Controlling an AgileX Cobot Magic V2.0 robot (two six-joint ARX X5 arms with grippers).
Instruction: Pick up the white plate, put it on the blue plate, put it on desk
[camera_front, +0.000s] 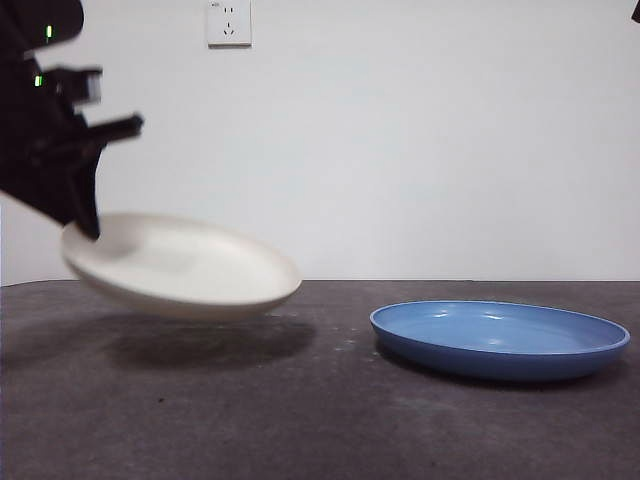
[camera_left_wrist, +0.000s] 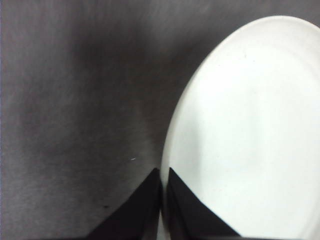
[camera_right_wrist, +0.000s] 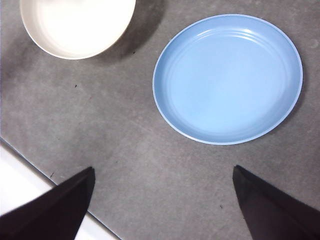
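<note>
Front view shows me the white plate (camera_front: 180, 265) tilted, off the table (camera_front: 300, 420); my left fingers (camera_left_wrist: 162, 187) pinch its rim. My right fingers (camera_right_wrist: 162, 200), spread wide and empty, hover off to the side of the blue plate (camera_right_wrist: 227, 77).

White plate (camera_front: 185, 268) motion-blurred in front view; cut off by edges in both wrist views.
</note>
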